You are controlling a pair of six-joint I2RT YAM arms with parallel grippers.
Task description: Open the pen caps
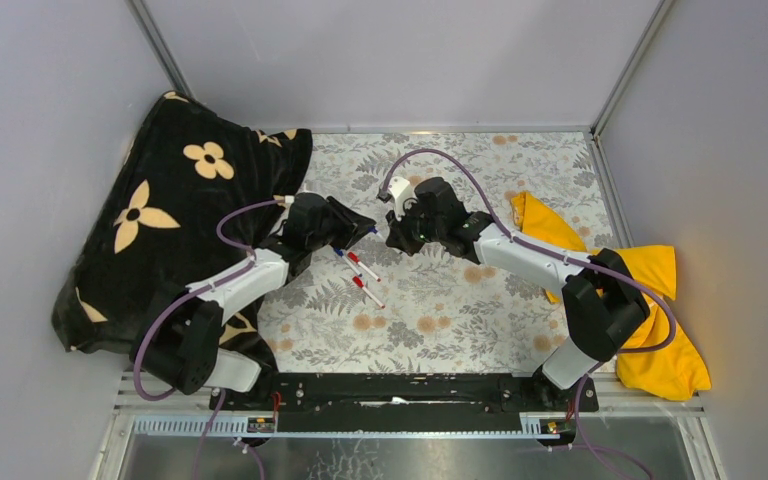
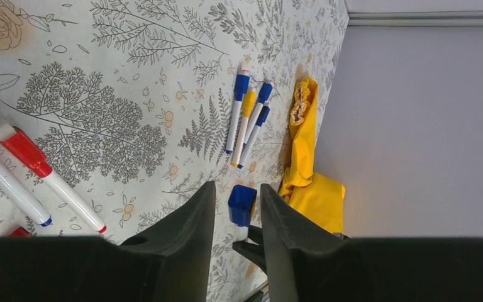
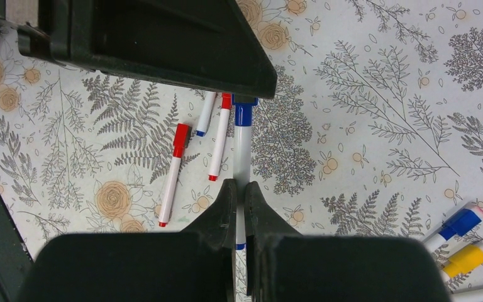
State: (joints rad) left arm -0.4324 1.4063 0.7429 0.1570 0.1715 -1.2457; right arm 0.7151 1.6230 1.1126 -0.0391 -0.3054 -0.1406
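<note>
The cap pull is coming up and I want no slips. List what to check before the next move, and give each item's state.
1. Right pincer shut on the pen barrel: ok.
2. Blue cap sits inside the left pincer: ok.
3. Left pincer clamped on the blue cap: not ok, a thin gap shows on each side.
4. Blue cap seated deep enough for a firm hold: cannot tell, because the left pincer's body hides the cap's end in the right wrist view.
5. Red-capped pens lie apart from the held pen: ok.
</note>
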